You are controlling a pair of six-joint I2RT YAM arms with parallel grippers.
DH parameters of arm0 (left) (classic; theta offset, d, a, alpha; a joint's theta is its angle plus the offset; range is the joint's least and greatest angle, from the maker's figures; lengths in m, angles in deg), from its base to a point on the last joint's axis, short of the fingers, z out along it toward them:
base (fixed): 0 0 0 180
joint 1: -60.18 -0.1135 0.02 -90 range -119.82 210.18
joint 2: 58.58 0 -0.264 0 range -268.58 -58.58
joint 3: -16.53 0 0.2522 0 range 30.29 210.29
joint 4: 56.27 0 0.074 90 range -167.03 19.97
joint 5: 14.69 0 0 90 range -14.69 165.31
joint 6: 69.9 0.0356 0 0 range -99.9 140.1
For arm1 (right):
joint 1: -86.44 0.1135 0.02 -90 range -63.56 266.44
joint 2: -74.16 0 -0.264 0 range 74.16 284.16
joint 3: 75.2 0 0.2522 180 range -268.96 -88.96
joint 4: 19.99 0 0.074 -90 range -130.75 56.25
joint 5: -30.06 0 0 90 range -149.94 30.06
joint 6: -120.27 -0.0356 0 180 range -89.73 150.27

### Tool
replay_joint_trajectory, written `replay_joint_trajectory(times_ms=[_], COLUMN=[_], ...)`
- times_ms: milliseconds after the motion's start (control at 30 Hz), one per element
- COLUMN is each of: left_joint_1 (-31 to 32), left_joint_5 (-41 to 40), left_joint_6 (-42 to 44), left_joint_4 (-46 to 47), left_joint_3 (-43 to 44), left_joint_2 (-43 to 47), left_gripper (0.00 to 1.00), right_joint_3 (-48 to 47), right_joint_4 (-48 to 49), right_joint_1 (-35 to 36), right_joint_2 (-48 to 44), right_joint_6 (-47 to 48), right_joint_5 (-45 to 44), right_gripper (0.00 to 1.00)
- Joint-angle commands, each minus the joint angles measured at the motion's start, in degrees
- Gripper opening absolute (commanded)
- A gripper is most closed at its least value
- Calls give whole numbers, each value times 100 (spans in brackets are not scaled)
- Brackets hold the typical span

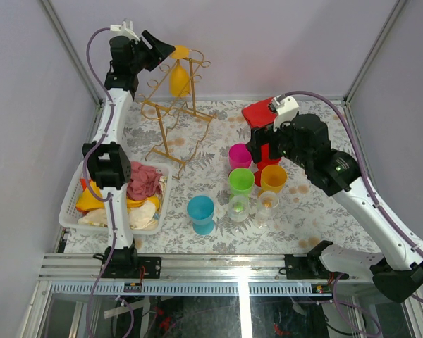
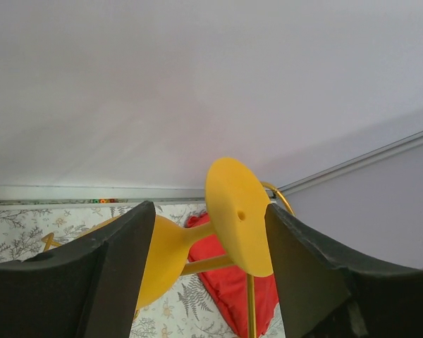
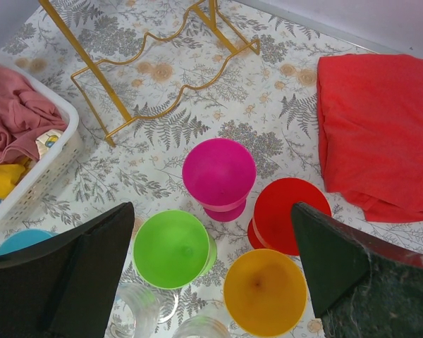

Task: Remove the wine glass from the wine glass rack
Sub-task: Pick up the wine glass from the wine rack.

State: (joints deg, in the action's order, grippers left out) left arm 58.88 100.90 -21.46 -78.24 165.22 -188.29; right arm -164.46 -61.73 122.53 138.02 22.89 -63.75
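Observation:
A yellow wine glass [image 1: 180,76] hangs upside down from the top of the gold wire wine glass rack [image 1: 175,120] at the back left. My left gripper [image 1: 162,51] is open, level with the glass's foot. In the left wrist view the foot [image 2: 236,215] and stem lie between the black fingers [image 2: 92,282], with the right finger close against the foot's edge and the bowl [image 2: 158,257] beside the left finger. A gold rack wire [image 2: 251,310] shows below. My right gripper [image 1: 264,144] is open and empty above a group of cups, with the rack's base [image 3: 162,91] beyond it.
Pink [image 1: 240,156], green [image 1: 241,181], orange [image 1: 273,177] and blue [image 1: 200,211] cups and two clear glasses [image 1: 238,208] stand mid-table. A red cloth [image 1: 261,113] lies at the back right. A white basket [image 1: 67,211] of cloths sits at the left.

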Motion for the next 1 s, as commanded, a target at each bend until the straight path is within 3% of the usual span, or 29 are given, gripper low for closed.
replay_joint_trajectory(times_ms=[0,433,600,667,967], left_joint_1=[-27,-24,-5,15,32], left_joint_5=[121,317,419,420,167], left_joint_6=[-105,-169,-201,-178,-239], left_joint_4=[498,463,389,348,398], left_joint_3=[147,237,229,203,-105], left_joint_2=[6,-53,-43,-17,247], left_gripper=[61,35,32,24,6], right_joint_3=[-264,-228,-234,-220,-174], right_joint_4=[183,241,216,213,180], right_joint_1=[-15,-15,-15,-15,-15], right_joint_2=[51,75,34,7,-99], right_joint_6=[87,112,124,122,115], right_joint_5=[-41,-216,-225,-225,-217], right_gripper=[100,100,100,100,100])
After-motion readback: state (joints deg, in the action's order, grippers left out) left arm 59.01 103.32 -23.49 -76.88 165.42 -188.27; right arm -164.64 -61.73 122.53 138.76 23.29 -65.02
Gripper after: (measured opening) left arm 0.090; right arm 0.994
